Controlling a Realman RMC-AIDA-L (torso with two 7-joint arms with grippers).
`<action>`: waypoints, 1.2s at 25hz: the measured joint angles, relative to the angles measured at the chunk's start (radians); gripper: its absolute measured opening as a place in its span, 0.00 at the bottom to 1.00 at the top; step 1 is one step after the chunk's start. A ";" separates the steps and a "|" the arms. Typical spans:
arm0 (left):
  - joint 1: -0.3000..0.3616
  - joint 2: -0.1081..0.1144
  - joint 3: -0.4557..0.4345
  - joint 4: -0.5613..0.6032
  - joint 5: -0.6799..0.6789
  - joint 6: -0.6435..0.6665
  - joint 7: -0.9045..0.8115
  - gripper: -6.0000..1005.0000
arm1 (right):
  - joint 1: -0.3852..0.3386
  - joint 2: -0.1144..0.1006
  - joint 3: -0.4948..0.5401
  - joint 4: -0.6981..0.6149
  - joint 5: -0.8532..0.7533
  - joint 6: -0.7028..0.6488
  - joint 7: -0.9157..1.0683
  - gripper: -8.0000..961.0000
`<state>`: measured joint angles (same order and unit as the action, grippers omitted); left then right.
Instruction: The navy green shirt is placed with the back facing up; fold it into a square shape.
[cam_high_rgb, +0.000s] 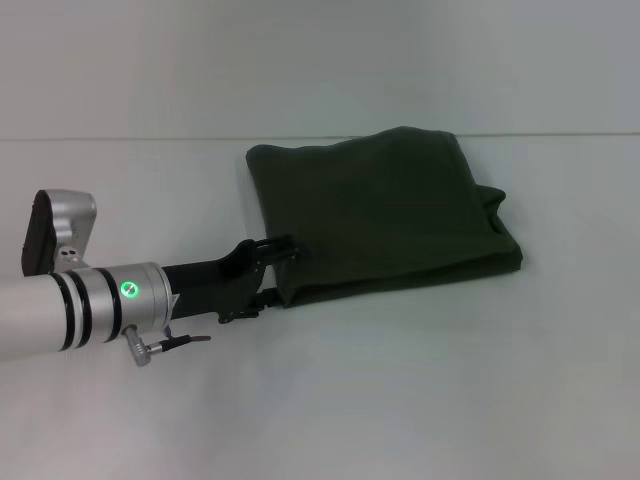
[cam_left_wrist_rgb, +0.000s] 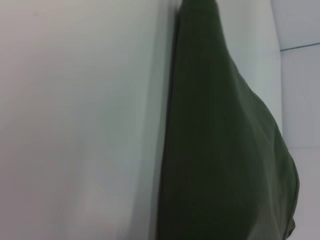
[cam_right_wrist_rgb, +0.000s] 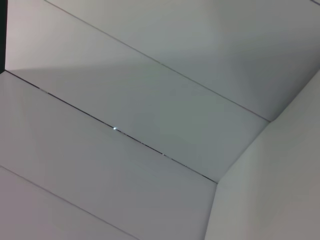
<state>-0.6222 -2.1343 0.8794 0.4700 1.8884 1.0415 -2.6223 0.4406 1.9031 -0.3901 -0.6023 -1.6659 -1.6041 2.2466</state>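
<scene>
While the shirt (cam_high_rgb: 385, 215) lies on the white surface (cam_high_rgb: 400, 400) already doubled into a thick, roughly four-sided bundle, the left tool (cam_high_rgb: 272, 272) sits low against the bundle's near left corner, its dark fingers (cam_high_rgb: 270, 244) standing one above and one below the layered hem there. I'd judge it is placed at that corner either to nip the stacked edges for one more fold or to let go after laying them down; the tool is open, not clenched on the cloth. From the left wrist, the shirt fills the view as a dark slope beside bare surface. The bundle's right edge bulges with loose folds, so it reads as not quite square. The right arm is nowhere near the shirt; its wrist camera shows only pale wall panels
</scene>
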 joint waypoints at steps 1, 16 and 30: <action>-0.003 0.000 0.003 -0.001 0.000 -0.002 0.008 0.89 | -0.001 0.000 0.003 0.002 0.000 0.000 0.000 0.89; -0.008 0.006 0.052 -0.003 0.022 -0.026 -0.018 0.56 | -0.006 0.000 0.026 0.013 0.000 -0.008 0.003 0.89; -0.009 0.005 0.051 -0.004 0.026 -0.020 -0.020 0.07 | -0.011 -0.006 0.028 0.032 0.000 -0.010 0.003 0.89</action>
<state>-0.6311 -2.1290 0.9306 0.4658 1.9145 1.0220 -2.6420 0.4297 1.8975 -0.3620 -0.5702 -1.6659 -1.6138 2.2493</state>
